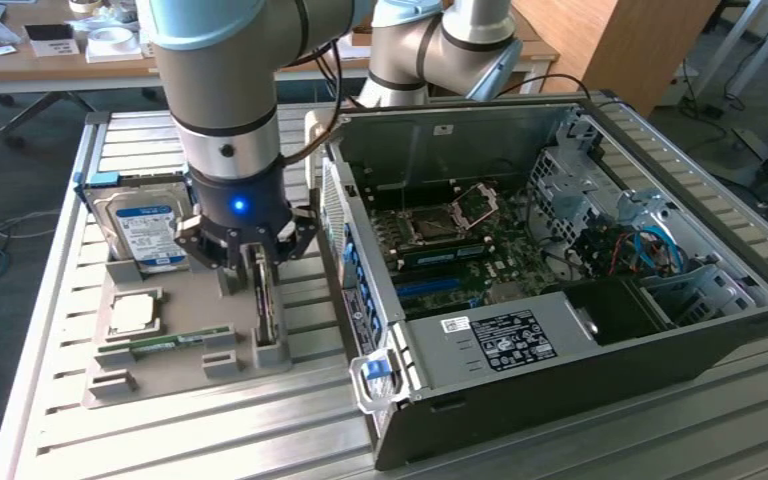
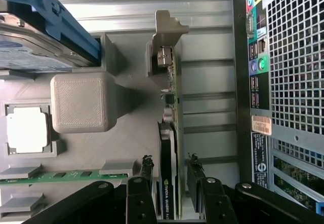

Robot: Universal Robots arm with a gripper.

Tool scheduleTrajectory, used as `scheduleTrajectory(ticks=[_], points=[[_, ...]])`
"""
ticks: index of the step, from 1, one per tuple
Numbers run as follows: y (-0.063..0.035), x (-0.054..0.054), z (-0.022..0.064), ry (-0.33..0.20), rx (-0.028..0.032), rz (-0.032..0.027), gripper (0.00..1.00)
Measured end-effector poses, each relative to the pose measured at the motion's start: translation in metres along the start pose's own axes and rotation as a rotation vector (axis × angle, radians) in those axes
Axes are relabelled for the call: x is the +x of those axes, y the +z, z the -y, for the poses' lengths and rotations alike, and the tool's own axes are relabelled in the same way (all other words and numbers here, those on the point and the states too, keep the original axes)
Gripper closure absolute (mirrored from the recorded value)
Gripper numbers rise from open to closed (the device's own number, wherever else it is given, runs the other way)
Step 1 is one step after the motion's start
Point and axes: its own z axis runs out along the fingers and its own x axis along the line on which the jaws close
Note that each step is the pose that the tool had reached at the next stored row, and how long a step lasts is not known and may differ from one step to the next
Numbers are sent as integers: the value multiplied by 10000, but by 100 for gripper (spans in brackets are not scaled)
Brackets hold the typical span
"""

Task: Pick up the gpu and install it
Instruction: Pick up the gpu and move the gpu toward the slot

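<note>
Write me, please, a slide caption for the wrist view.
Open gripper straddling the graphics card standing on edge in its grey holder, beside the computer case.

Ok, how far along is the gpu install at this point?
Done: the gripper sits low over the gpu, its open fingers either side of the card with gaps showing. In hand: nothing gripped; the gpu stands on edge in the grey holder. Left: closing on it, lifting it and seating it on the motherboard inside the open computer case.
</note>
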Motion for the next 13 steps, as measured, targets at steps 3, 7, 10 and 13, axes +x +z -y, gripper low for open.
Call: scheduleTrajectory(ticks=[3, 7, 10, 13], points=[[36, 1, 1, -3, -1, 1, 58], [102, 2, 4, -5, -1, -1, 58], [140, 3, 6, -5, -2, 1, 58], [153, 3, 6, -6, -2, 1, 58]])
